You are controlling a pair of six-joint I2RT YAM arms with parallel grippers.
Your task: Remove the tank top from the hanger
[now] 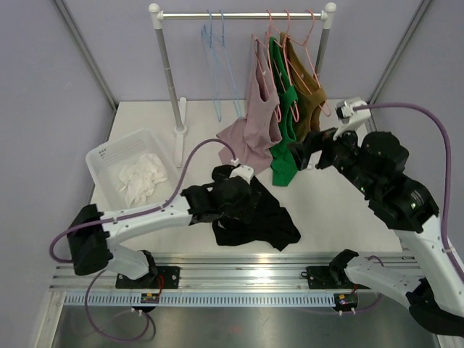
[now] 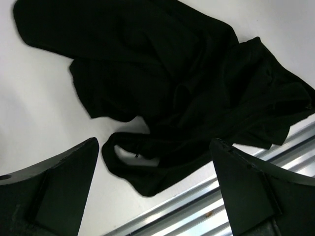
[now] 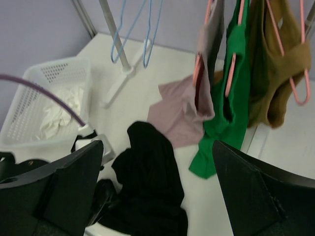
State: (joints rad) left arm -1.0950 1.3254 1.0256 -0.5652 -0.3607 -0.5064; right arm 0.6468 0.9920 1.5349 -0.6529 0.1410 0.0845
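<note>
A black tank top (image 1: 261, 221) lies crumpled on the table near the front rail, off any hanger. My left gripper (image 1: 243, 197) hovers just above it, open and empty. In the left wrist view the black fabric (image 2: 187, 83) spreads beyond the open left gripper (image 2: 153, 147). My right gripper (image 1: 303, 152) is open and empty, in the air beside the hanging green tank top (image 1: 285, 127). In the right wrist view the right gripper (image 3: 157, 145) is open, with the black top (image 3: 152, 172) below it.
A mauve top (image 1: 254, 127), the green one and a brown one (image 1: 308, 94) hang on pink hangers from the rail (image 1: 239, 14). Two empty blue hangers (image 1: 217, 65) hang to their left. A white basket (image 1: 109, 156) holding white cloth stands at the left.
</note>
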